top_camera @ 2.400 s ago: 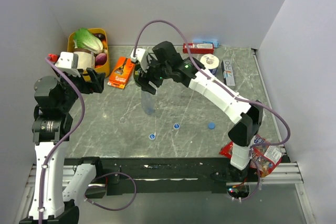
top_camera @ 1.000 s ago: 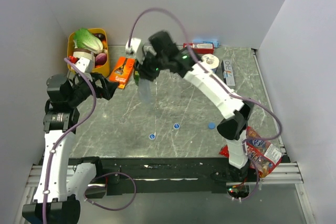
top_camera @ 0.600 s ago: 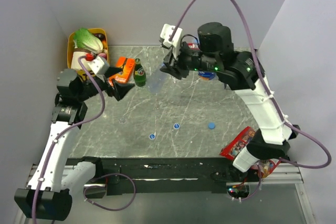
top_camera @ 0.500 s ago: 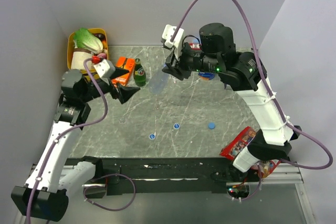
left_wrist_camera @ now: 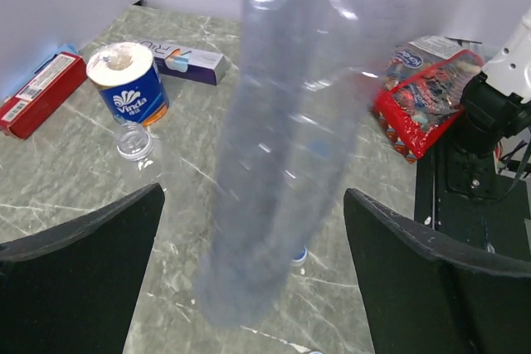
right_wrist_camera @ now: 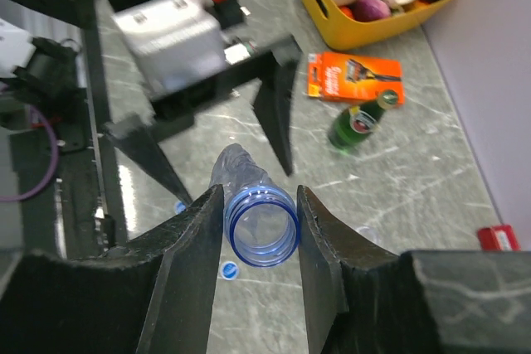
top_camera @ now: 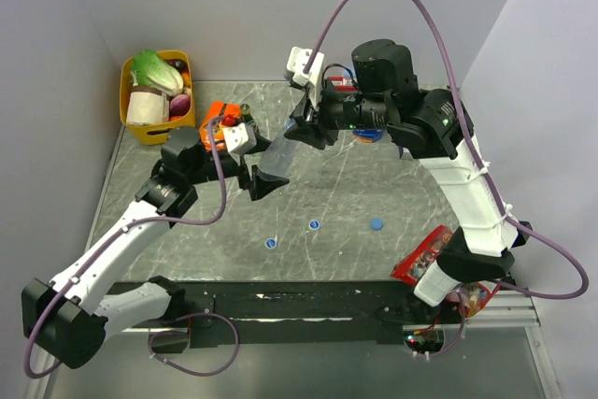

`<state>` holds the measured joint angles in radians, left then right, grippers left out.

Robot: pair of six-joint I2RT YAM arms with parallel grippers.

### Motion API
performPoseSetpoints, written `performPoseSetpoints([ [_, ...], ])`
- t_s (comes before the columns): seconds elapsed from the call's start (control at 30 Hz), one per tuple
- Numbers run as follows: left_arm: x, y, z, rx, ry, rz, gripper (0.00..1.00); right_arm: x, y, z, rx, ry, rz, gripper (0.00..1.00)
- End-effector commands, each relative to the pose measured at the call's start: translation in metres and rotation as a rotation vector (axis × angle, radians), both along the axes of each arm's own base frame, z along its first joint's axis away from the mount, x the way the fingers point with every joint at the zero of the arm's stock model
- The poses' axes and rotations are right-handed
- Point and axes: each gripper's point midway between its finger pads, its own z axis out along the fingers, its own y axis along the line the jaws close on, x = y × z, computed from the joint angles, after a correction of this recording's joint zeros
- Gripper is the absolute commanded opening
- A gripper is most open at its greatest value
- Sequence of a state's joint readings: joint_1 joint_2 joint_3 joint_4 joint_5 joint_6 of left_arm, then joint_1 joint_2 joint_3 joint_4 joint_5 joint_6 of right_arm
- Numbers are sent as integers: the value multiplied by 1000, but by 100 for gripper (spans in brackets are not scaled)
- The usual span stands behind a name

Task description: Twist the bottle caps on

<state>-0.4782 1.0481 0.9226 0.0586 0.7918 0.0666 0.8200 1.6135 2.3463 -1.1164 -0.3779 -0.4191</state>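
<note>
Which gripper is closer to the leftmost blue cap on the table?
Left. The left gripper hangs open just behind the cap; the right gripper, holding the bottle, is farther back.

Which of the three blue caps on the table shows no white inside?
The rightmost cap, nearest the red snack bag; the other two show white.

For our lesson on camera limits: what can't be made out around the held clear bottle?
Left wrist view: the clear bottle is blurred, its neck cut off by the top edge.
Right wrist view: its body is hidden behind its own mouth; one blue cap is partly covered by a finger.
Top view: the left arm mostly hides the green glass bottle.
</note>
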Motion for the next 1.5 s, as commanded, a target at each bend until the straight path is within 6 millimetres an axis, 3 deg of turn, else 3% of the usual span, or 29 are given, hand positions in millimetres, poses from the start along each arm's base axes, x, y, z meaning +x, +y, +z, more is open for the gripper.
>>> performPoseSetpoints([
  [0.0, 10, -7, 12, -31, -103, 38, 96, -24, -3, 30, 103, 15, 65, 0],
  [0.2, 8, -12, 4, 1, -134, 5, 99, -23, 2, 31, 108, 16, 75, 0],
  [0.37, 0, -14, -7, 38, -125, -57, 88, -21, 5, 25, 95, 28, 76, 0],
  [0.53, -2, -15, -15, 43, -115, -70, 86, -20, 8, 23, 99, 43, 77, 0],
  [0.8, -1, -20, -15, 24, -93, -83, 69, -17, 13, 18, 93, 58, 79, 0],
  [0.9, -1, -20, -15, 15, -86, -83, 67, -15, 13, 13, 80, 65, 71, 0],
  [1.0, -2, -20, -15, 5, -89, -83, 64, -9, 11, 9, 67, 66, 37, 9],
  [1.13, -4, -19, -18, -5, -75, -79, 51, -4, 6, 7, 58, 61, -4, 23],
  [1.23, -3, -18, -16, -16, -91, -72, 43, -4, 8, 3, 49, 67, -1, 26],
  [1.47, -3, -19, -16, -10, -105, -88, 41, -2, 12, -9, 12, 78, 20, 23],
])
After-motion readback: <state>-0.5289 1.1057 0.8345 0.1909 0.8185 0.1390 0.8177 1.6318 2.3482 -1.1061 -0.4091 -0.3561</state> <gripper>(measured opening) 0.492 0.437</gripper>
